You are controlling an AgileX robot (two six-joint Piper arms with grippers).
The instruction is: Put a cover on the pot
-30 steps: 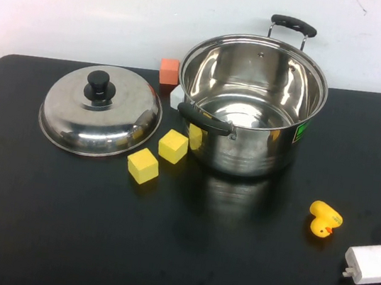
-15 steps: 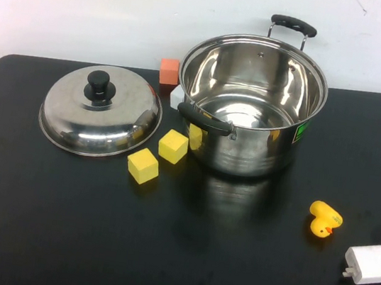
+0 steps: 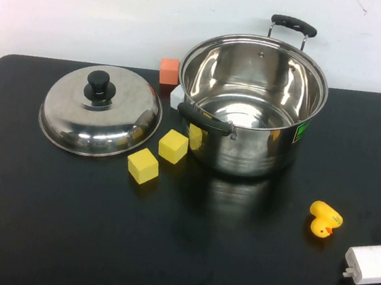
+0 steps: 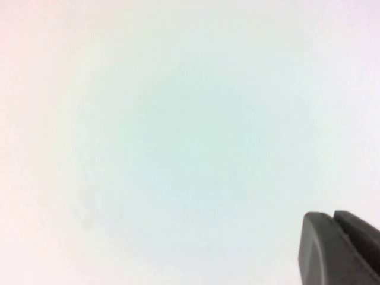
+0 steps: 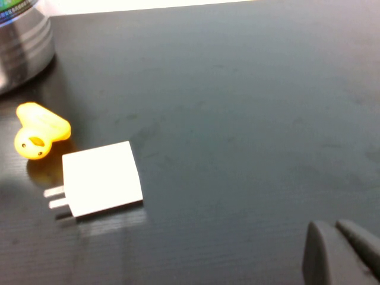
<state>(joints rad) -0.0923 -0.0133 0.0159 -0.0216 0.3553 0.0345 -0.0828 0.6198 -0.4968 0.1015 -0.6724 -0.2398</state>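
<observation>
1. Standing toward the back of the black tabletop (image 3: 55, 230), right of centre, is the large shiny stainless-steel pot (image 3: 250, 105), upright and uncovered, with one black handle facing the front-left and the other at the back, and a small green sticker on its right side.
2. Well to its left lies the domed steel lid with a black knob (image 3: 101, 109), rim down on the tabletop and clear of the pot.
3. Two yellow cubes sit between lid and pot: one yellow cube (image 3: 173, 145) just beside the pot's front-left wall, another yellow cube (image 3: 143, 165) a little nearer the front.
4. Behind them, an orange block (image 3: 169, 70) stands by the wall, with a small white object (image 3: 176, 97) just beside the pot.
5. Off to the front right, a yellow rubber duck (image 3: 324, 219) lies near a white plug-in charger (image 3: 371, 264); the right wrist view shows both.
6. Only a dark tip of the left gripper (image 4: 338, 249) shows against a blank white surface; its jaws are shut, holding nothing.
7. A similar tip of the right gripper (image 5: 341, 254) hangs above bare tabletop near the charger; its jaws are shut too, holding nothing.
</observation>
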